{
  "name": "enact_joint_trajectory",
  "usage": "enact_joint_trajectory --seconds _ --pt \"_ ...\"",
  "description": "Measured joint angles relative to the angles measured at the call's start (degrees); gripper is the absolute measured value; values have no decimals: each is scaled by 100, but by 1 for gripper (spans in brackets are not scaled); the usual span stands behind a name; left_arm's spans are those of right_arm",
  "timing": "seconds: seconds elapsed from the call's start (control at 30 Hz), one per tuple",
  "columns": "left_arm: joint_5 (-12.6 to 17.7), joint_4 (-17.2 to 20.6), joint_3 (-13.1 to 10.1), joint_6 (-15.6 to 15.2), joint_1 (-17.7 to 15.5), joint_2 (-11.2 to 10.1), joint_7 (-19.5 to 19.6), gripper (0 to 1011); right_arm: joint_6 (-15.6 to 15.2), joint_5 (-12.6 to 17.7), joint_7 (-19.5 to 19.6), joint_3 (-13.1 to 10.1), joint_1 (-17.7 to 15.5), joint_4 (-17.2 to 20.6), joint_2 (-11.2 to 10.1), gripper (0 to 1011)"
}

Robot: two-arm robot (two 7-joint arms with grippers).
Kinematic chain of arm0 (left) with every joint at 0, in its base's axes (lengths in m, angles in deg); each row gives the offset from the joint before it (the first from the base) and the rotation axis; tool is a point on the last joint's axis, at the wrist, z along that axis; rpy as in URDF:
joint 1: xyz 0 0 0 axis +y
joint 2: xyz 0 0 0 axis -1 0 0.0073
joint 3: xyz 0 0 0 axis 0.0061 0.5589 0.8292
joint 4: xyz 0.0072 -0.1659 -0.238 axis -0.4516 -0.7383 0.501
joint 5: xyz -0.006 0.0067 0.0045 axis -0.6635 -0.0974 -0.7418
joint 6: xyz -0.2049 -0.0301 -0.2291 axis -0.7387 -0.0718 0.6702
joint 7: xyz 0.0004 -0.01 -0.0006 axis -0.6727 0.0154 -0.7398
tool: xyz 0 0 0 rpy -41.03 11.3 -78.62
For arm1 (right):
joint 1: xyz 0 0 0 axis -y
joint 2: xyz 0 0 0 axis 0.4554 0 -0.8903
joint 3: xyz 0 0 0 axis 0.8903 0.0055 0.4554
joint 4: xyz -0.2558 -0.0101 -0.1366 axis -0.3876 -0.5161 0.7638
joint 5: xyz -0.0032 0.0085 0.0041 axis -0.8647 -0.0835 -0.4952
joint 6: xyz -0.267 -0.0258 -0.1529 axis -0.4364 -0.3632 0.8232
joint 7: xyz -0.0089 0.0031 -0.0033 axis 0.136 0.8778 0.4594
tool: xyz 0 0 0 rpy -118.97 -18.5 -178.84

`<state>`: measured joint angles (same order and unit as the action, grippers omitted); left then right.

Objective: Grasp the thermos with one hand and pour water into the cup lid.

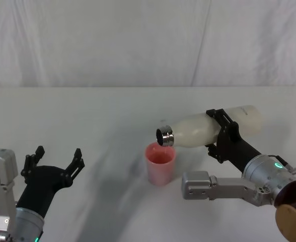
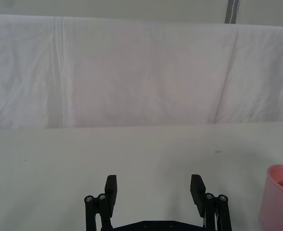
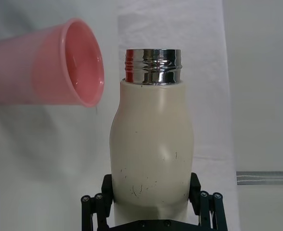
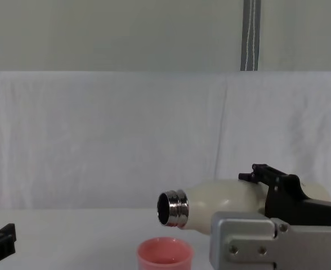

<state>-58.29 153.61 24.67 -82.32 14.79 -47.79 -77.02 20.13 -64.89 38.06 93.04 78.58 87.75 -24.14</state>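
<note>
My right gripper (image 1: 222, 132) is shut on the cream-white thermos (image 1: 208, 127), which is tipped almost flat in the air with its steel neck (image 1: 165, 136) just above the rim of the pink cup lid (image 1: 160, 163). In the right wrist view the thermos (image 3: 151, 159) sits between the black fingers (image 3: 94, 204), and the cup lid (image 3: 59, 62) lies right beside its open mouth. The chest view shows the thermos (image 4: 222, 207) over the cup lid (image 4: 164, 254). My left gripper (image 1: 55, 160) rests open at the near left, holding nothing.
The white table (image 1: 87, 116) stretches out around the cup lid, with a white cloth backdrop (image 1: 138, 40) behind. The edge of the cup lid (image 2: 278, 199) appears off to the side of my left gripper (image 2: 154, 190) in its wrist view.
</note>
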Motion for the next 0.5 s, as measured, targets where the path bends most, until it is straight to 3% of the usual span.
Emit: enact_joint_trajectory --seconds 0.5 --pt "0 0 0 0 0 0 0 1001 -108 -209 -22 82 30 -13 -31 950"
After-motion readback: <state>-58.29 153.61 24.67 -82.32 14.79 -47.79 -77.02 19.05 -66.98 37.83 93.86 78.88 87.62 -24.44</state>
